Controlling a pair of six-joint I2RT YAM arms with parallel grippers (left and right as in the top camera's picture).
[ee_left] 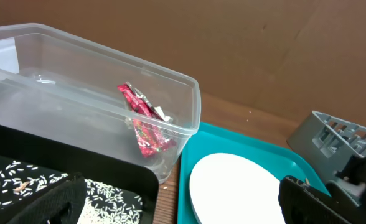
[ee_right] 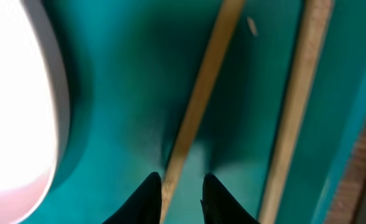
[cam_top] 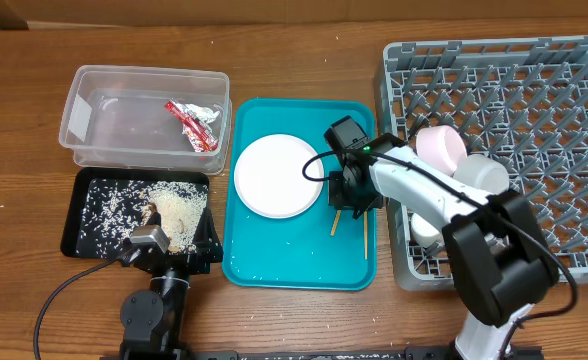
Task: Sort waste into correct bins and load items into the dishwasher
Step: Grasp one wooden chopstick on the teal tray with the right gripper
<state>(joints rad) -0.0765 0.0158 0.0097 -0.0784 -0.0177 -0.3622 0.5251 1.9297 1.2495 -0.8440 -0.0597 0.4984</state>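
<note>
My right gripper is low over the teal tray, nearly closed and still closing, with its fingertips straddling one wooden chopstick; the stick touches the left finger. The second chopstick lies beside it, and both show in the overhead view. The round plate lies on the teal tray, left of the chopsticks. My left gripper is open and empty at the front corner of the black tray, which holds rice and brown scraps. The red wrapper lies in the clear tub. No tissue shows.
The grey dish rack stands at the right, holding a pinkish bowl, a white bowl and a small white cup along its left side. A few rice grains lie on the teal tray's front.
</note>
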